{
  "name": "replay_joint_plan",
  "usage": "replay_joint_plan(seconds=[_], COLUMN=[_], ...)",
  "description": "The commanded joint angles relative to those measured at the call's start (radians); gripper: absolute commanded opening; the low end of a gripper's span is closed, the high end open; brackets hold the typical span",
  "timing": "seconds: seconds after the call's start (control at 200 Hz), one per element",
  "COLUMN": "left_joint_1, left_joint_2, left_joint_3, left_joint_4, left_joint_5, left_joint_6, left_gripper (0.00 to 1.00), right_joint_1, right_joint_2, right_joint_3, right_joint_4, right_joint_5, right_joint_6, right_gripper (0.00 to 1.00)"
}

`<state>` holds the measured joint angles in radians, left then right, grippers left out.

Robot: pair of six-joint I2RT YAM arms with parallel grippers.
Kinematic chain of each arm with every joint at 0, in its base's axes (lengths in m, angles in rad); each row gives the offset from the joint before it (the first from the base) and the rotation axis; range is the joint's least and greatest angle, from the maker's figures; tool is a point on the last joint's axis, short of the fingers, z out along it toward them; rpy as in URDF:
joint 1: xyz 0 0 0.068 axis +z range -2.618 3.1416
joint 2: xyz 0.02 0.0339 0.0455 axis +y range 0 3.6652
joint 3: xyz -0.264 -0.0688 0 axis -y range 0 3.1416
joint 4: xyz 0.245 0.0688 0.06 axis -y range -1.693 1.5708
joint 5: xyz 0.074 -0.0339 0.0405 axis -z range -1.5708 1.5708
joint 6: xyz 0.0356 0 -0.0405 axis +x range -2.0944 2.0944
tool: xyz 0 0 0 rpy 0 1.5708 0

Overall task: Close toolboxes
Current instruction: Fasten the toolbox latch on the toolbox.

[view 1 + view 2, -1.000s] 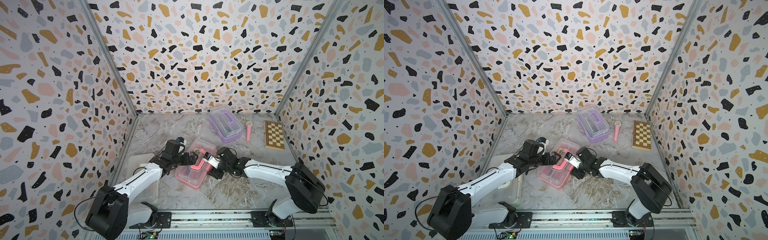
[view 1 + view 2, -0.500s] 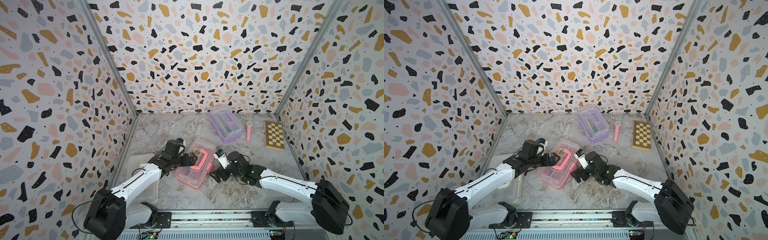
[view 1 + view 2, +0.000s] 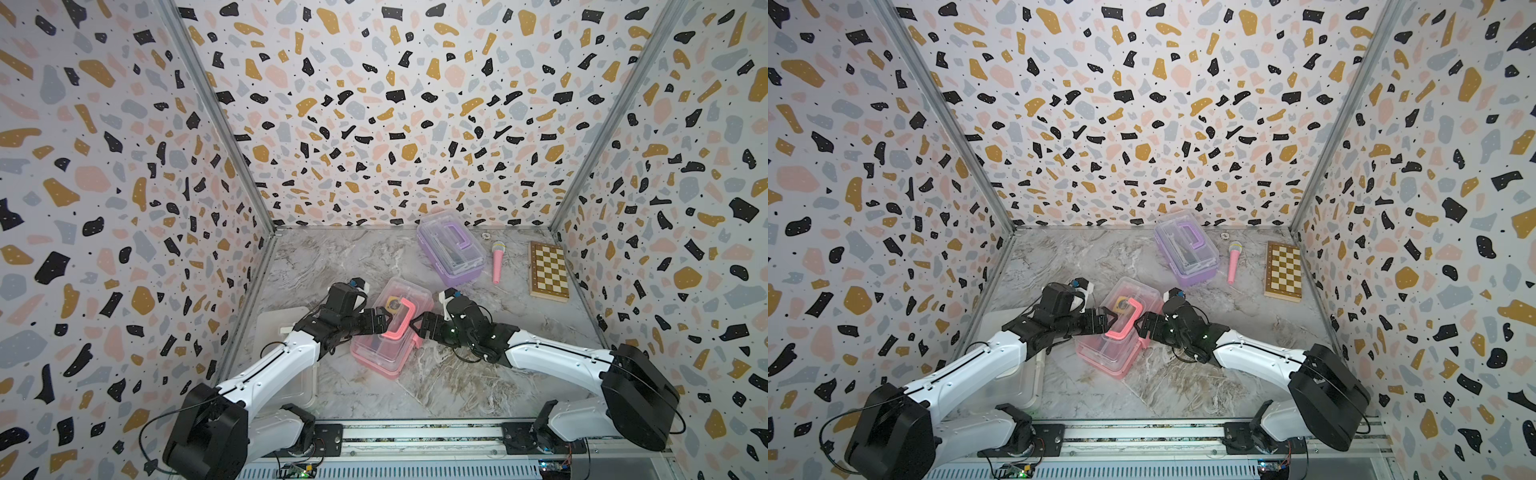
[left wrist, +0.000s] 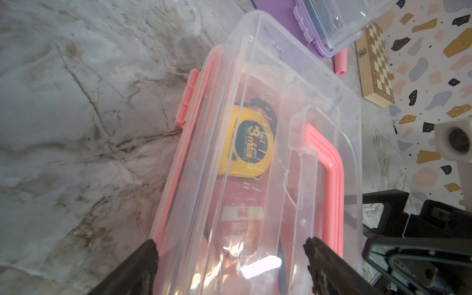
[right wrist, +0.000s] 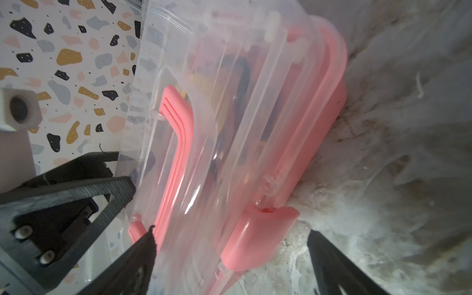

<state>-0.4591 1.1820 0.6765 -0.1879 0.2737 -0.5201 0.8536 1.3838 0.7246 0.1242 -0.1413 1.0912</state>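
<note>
Now, your L jaws & R jaws both gape open at the pink toolbox; latch looks unclipped, so a skewed push may shove it sideways

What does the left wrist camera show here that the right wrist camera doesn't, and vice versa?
Only the left wrist view: the purple toolbox, the chessboard and a readable yellow tape measure inside the pink toolbox. Only the right wrist view: the pink front clasp, swung outward and apparently not snapped onto the lid. Both: the pink toolbox's clear lid and its pink handle.
</note>
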Motion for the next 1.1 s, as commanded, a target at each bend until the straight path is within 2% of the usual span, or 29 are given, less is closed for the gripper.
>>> replay_joint_plan(seconds=[0.0, 0.175, 0.546, 0.666, 0.826, 0.856, 0.931, 1.097], left_joint_1=[-0.007, -0.009, -0.012, -0.012, -0.012, -0.012, -0.012, -0.003], left_joint_2=[0.014, 0.023, 0.067, 0.065, 0.077, 0.077, 0.066, 0.028], left_joint_3=[-0.051, -0.065, -0.074, -0.057, -0.007, 0.015, 0.078, 0.197], left_joint_4=[-0.074, -0.069, -0.033, -0.007, 0.104, 0.098, 0.042, -0.11], left_joint_5=[0.022, 0.036, 0.09, 0.098, 0.151, 0.147, 0.094, -0.157], left_joint_6=[-0.004, 0.0, -0.006, -0.046, -0.147, -0.147, -0.118, 0.017], left_gripper=[0.89, 0.9, 0.89, 0.91, 0.95, 0.99, 0.99, 0.99], right_joint_1=[0.009, 0.013, 0.027, 0.004, -0.153, -0.177, -0.223, -0.347], right_joint_2=[0.011, 0.072, 0.117, 0.064, -0.005, -0.026, -0.088, -0.19], right_joint_3=[-0.01, -0.026, 0.009, 0.039, 0.062, 0.065, 0.078, 0.13], right_joint_4=[0.11, 0.235, 0.364, 0.198, 0.034, 0.002, -0.094, -0.304], right_joint_5=[-0.05, -0.094, -0.11, -0.041, -0.096, -0.09, -0.029, 0.103], right_joint_6=[0.152, 0.225, 0.196, 0.031, -0.132, -0.181, -0.316, -0.564], right_gripper=[0.93, 0.9, 0.83, 0.85, 0.86, 0.87, 0.9, 0.97])
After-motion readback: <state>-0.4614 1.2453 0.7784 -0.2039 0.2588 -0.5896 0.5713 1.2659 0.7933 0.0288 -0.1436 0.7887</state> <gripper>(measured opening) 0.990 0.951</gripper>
